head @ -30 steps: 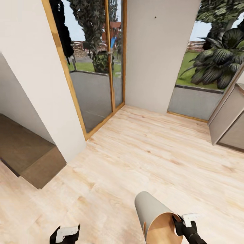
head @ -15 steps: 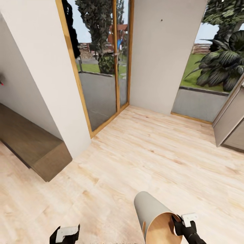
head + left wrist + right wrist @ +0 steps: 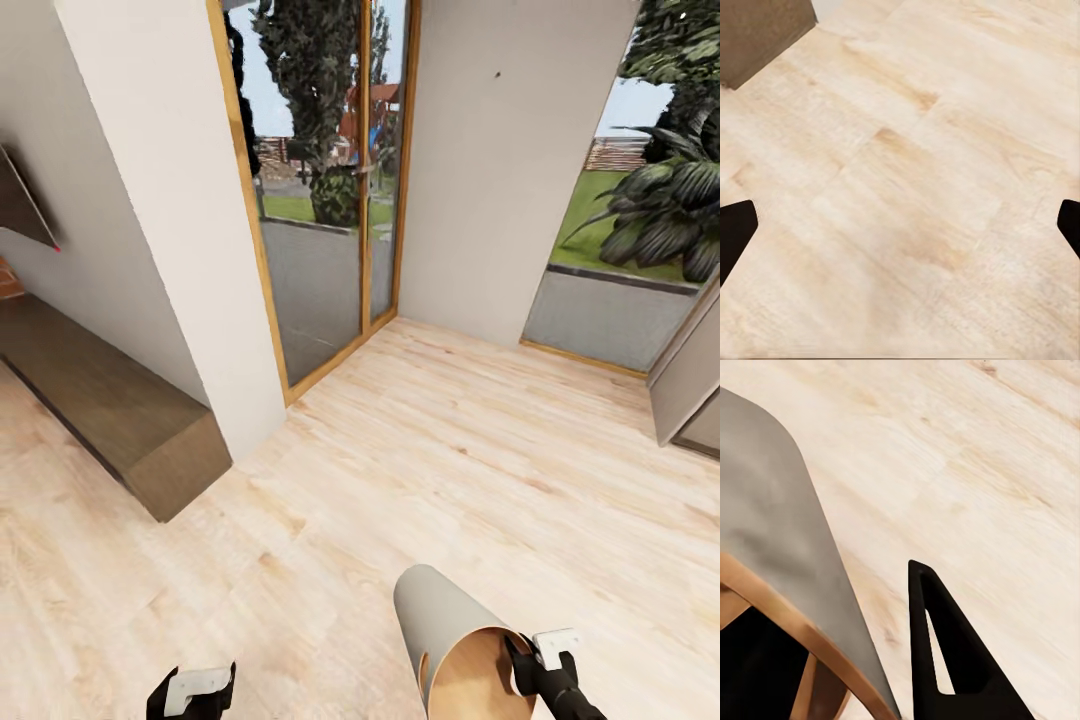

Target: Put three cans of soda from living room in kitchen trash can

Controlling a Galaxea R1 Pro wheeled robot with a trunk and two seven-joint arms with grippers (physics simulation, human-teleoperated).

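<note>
View has swung left since earlier, more of bench (image 3: 110,420) shows; right gripper (image 3: 535,660) clamps bin (image 3: 450,650) rim, bin tilted over wood floor (image 3: 450,450); left gripper (image 3: 900,225) spread wide, empty; glass doors (image 3: 320,200) ahead

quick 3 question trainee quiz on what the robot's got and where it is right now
1. True or false: the right hand grips the rim of the trash can.
2. How is the left hand set? A) open, carrying nothing B) shut on a soda can
3. Fill in: the floor is pale ____ planks.

Key: 1 true; 2 A; 3 wood
</note>
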